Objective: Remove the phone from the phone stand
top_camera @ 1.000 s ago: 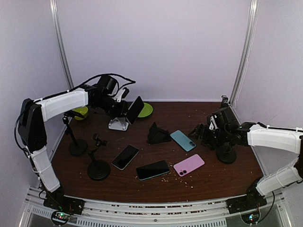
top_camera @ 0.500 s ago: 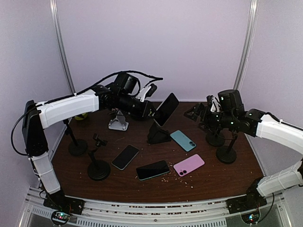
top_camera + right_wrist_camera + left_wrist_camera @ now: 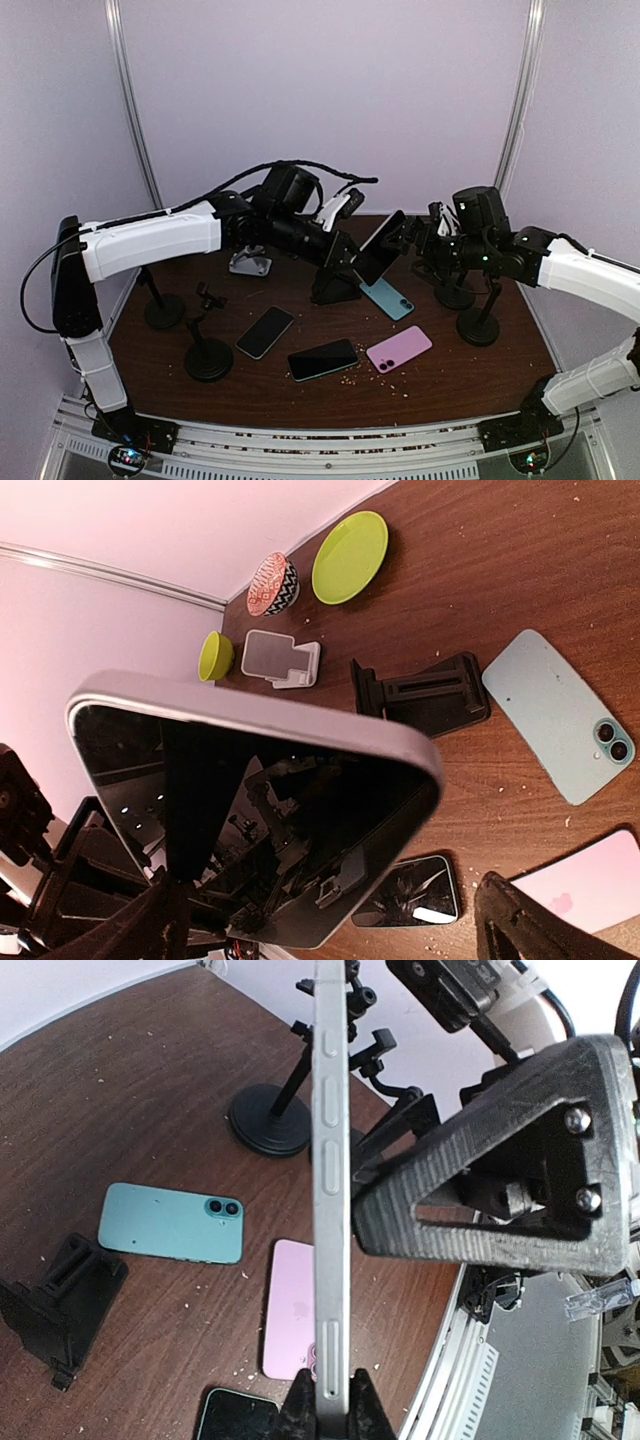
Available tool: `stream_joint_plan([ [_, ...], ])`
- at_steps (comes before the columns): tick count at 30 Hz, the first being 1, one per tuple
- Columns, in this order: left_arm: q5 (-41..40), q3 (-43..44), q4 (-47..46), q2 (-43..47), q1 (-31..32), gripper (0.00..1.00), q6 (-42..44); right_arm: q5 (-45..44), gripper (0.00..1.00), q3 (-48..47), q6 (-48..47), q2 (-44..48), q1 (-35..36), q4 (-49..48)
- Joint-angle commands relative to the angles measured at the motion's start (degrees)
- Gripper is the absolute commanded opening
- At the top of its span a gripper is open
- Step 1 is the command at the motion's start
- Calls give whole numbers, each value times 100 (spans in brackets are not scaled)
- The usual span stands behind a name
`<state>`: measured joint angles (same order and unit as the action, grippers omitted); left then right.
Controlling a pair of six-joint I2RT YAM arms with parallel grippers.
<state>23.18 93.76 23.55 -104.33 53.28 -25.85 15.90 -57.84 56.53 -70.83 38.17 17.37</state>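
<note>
Now the left arm stretches rightward to mid-frame, left gripper clamped on the raised phone, while the right gripper gapes wide just beside it.

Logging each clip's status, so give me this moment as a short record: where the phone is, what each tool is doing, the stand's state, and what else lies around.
phone: held in the air, tilted
left tool: shut on the phone's lower end
right tool: open, at the phone's upper end; contact unclear
white stand: empty, back left
lying loose: teal phone, pink phone, dark-screened phones, black folding stand
task status: phone is off the stand, not yet set down
</note>
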Motion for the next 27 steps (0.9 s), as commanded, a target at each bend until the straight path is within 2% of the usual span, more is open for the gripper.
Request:
stream_joint_plan([
  [1,-41,65,-526,-60,160,0,174,61,100,-199,79,-68,50,-22],
  [13,-287,206,-364,-171,426,0,272,65,98,-197,103,-168,89,-56],
  [22,-464,309,-209,-270,546,0,350,-1,71,-101,131,-142,94,-137],
  [25,-561,281,-168,-276,576,8,337,21,60,-76,115,-142,94,-180],
  [27,-586,240,-171,-266,586,18,320,7,56,-74,56,-142,94,-137],
])
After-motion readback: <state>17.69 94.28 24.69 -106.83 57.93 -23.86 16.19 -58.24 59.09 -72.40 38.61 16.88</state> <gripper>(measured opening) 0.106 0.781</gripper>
